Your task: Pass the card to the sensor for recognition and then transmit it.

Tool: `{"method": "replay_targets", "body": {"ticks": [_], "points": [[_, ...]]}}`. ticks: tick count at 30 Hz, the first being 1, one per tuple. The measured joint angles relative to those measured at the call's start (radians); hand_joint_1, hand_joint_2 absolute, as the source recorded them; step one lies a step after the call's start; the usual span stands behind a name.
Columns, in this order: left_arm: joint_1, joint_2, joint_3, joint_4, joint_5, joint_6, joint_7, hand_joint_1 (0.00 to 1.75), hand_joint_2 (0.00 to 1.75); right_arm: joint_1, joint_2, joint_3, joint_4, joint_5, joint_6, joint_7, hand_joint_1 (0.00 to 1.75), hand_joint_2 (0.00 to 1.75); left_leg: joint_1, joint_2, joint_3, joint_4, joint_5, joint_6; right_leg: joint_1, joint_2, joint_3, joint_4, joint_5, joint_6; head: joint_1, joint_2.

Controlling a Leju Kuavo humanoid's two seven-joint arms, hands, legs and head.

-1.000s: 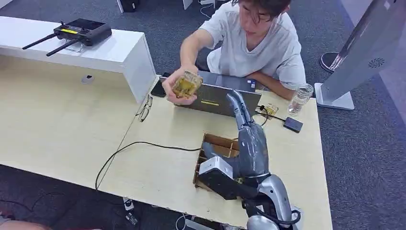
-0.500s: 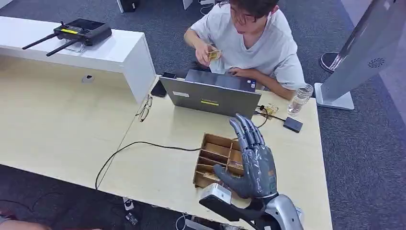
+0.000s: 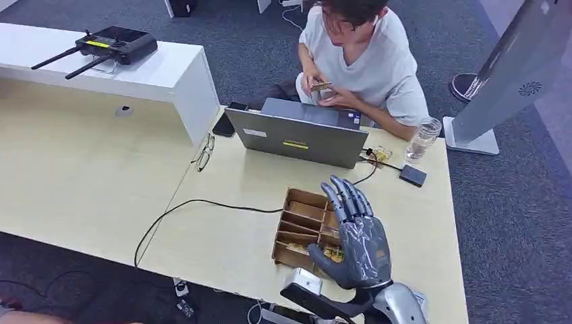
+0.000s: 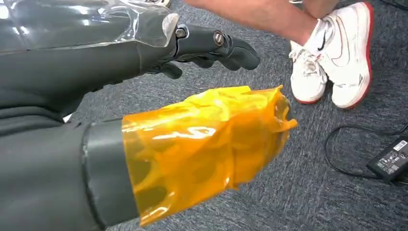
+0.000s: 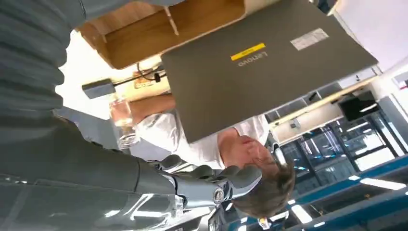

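Right hand (image 3: 357,243) spread, empty, above wooden tray (image 3: 300,223); person (image 3: 361,61) apparently holds card (image 3: 320,86).

A grey laptop (image 3: 297,137) bears a yellow sticker (image 3: 295,145). The divided tray (image 3: 303,223) is brown wood on a pale beige table (image 3: 222,236). Orange film (image 4: 207,144) wraps the dark grey left hand (image 4: 159,96).

"Lenovo" on the grey laptop lid (image 5: 269,67)

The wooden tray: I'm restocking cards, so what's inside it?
The wooden tray has bare slots at its far end; yellowish cards show in two near slots, and the right hand covers the remaining slots.
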Motion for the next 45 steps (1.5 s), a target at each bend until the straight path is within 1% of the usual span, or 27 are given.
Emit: {"method": "replay_targets", "body": {"ticks": [3,9,13,17,28,41,45], "points": [[0.0,0.0,0.0,0.0,0.0,0.0,0.0,0.0,0.0,-0.003,-0.005,0.012,0.008,0.013,0.013,0.007,0.0,1.75,0.0,0.0,0.0,0.0,0.0,0.0,0.0,0.0,0.0,0.0,0.0,0.0,0.0,0.0],[-0.001,0.0,0.0,0.0,-0.005,0.001,0.0,0.0,0.0,-0.017,-0.012,0.04,0.052,0.093,0.047,0.073,0.0,1.75,0.0,0.0,0.0,0.0,0.0,0.0,0.0,0.0,0.0,0.0,0.0,0.0,0.0,0.0],[-0.001,0.0,0.0,0.0,-0.006,0.002,0.0,0.0,0.0,-0.023,-0.018,0.054,0.083,0.145,0.057,0.106,0.0,1.75,0.0,0.0,0.0,0.0,0.0,0.0,0.0,0.0,0.0,0.0,0.0,0.0,0.0,0.0],[-0.001,0.0,0.0,0.0,-0.006,0.002,0.002,0.0,0.0,-0.033,-0.027,0.063,0.108,0.178,0.073,0.126,0.0,1.75,0.0,0.0,0.0,0.0,0.0,0.0,0.0,0.0,0.0,0.0,0.0,0.0,0.0,0.0],[-0.001,0.0,-0.006,0.0,-0.012,0.003,0.01,0.0,0.0,-0.044,-0.042,0.079,0.153,0.2,0.114,0.151,0.0,1.75,0.0,0.0,0.0,0.0,0.0,0.0,0.0,0.0,0.0,0.0,0.0,0.0,0.0,0.0],[-0.001,0.0,-0.016,0.0,-0.012,0.004,0.011,0.0,0.0,-0.046,-0.048,0.082,0.179,0.2,0.121,0.158,0.0,1.75,0.0,0.0,0.0,0.0,0.0,0.0,0.0,0.0,0.0,0.0,0.0,0.0,0.0,0.0],[-0.001,0.0,-0.018,0.0,-0.013,0.006,0.011,0.0,0.0,-0.067,-0.056,0.083,0.215,0.177,0.121,0.15,0.0,1.75,0.0,0.0,0.0,0.0,0.0,0.0,0.0,0.0,0.0,0.0,0.0,0.0,0.0,0.0]]}}
